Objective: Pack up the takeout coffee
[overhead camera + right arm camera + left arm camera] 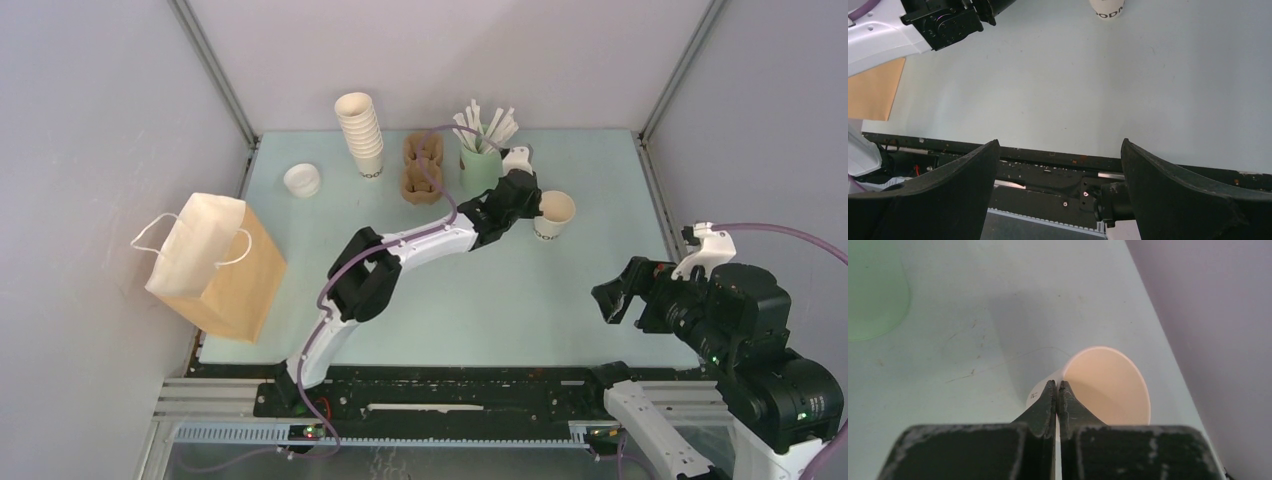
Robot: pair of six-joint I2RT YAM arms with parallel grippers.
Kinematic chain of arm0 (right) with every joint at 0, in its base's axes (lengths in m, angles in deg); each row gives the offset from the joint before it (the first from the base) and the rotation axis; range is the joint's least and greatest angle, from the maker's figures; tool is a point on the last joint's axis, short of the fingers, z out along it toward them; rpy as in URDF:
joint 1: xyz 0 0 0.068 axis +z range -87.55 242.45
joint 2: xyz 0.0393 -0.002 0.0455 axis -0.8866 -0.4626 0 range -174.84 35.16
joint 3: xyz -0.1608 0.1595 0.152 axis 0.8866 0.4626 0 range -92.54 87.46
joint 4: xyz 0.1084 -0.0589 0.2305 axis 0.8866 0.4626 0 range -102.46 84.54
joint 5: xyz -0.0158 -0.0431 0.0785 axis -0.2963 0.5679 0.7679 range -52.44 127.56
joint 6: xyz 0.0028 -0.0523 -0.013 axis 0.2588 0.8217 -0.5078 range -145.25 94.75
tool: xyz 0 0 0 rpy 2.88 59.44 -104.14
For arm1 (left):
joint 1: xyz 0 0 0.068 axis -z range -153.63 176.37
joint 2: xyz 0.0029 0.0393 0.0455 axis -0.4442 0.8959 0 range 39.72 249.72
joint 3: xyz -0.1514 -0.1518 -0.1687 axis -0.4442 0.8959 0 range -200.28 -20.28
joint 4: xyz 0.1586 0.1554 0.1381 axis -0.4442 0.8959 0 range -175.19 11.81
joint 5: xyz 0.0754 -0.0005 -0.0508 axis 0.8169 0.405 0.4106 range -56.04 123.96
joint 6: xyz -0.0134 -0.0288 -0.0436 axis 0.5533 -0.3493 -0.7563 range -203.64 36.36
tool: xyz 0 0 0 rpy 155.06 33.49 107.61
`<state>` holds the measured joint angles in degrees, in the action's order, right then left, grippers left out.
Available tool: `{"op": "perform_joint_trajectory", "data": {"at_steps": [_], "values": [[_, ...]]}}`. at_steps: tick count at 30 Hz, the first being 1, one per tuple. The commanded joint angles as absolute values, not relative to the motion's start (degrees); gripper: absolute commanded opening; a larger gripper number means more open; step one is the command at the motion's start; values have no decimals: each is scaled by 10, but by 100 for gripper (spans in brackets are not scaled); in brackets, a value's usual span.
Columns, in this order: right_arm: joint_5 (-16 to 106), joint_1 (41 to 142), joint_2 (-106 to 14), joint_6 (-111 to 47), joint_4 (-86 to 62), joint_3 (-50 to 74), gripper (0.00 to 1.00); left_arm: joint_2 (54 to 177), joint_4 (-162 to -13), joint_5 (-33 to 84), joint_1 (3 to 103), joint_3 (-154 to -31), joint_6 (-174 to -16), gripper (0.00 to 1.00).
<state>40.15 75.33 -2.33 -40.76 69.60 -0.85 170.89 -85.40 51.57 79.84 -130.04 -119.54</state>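
Note:
The takeout coffee cup, cream-white with its mouth open upward, stands at the right of the table's middle. Its white round lid lies apart at the back left. My left gripper reaches over to the cup's left rim. In the left wrist view the cup sits just past the left gripper, whose jaws are pressed together astride the rim, one finger outside the wall and one inside. My right gripper hangs open near the front right edge, nothing between its fingers; in its own view the right gripper frames the table's front rail.
A tall stack of nested cups, brown cup carriers and a pale green cup of white sticks stand along the back. A brown paper bag with white handles stands open at the left edge.

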Motion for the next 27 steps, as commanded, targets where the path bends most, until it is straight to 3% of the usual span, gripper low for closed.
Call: {"op": "perform_joint_trajectory", "data": {"at_steps": [1, 7, 21, 24, 27], "values": [[378, 757, -31, -391, 697, -23, 100, 1723, -877, 512, 807, -1354, -1213, 0], [383, 757, -34, -392, 683, -8, 100, 1754, -838, 501, 808, -1404, -1207, 3], [385, 757, -28, -406, 689, -10, 100, 1765, -829, 481, 809, -1390, -1202, 2], [388, 758, -28, -406, 689, -10, 100, 1750, -823, 483, 809, -1380, -1194, 20], [390, 757, -28, -405, 684, -8, 100, 1707, -795, 489, 806, -1361, -1191, 46]]}}
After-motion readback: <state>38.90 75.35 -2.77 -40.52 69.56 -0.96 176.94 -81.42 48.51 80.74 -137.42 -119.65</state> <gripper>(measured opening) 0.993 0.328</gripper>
